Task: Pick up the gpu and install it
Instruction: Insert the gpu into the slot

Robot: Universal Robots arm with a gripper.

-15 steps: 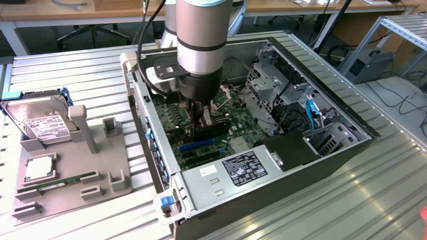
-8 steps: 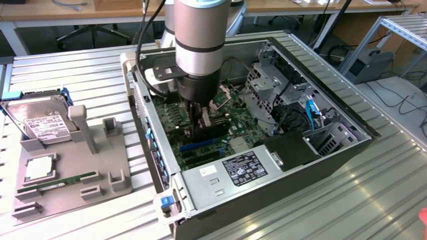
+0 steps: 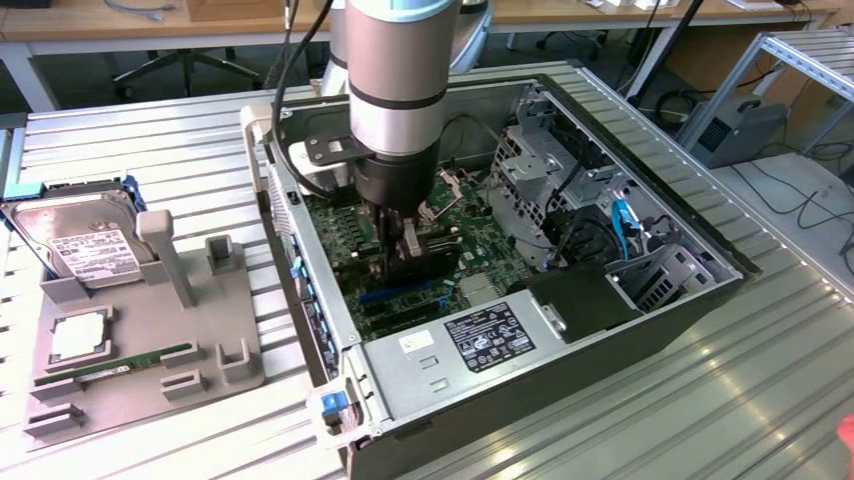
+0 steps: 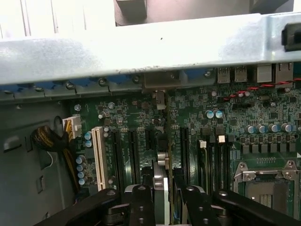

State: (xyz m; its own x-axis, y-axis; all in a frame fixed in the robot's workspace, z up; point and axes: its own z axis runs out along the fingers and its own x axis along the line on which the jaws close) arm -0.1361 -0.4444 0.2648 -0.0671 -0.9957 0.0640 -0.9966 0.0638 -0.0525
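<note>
GPU (image 4: pixel 162 181) work comes down to alignment at this point, so take the scene from the biggest thing inward. Your open computer case (image 3: pixel 667 300) lies on its side on the ribbed desk (image 3: pixel 160 140), and the arm reaches down into it with the tool (image 3: pixel 407 255) low over the motherboard (image 4: pixel 225 117). In the wrist view the tool's black fingers (image 4: pixel 141 205) are clamped on the card's upper edge, so the tool is gripping the gpu, which hangs on edge directly beneath it with its silver bracket end toward the case's rear wall (image 4: pixel 141 52). The card sits among the dark expansion slots (image 4: pixel 131 153), with the white slot (image 4: pixel 99 155) off to one side of the tool; you cannot tell from here whether its edge connector is already in a slot or just above one. That is the main risk: a card slightly off line or tilted would bear on the slot wall or the board rather than seat. The bracket could also catch on the rear wall's opening and hold one end high. A narrow grip on the top edge may let the card pivot under pressure. Small capacitors (image 4: pixel 214 114) stand near the tool, and a skewed card could knock them.
</note>
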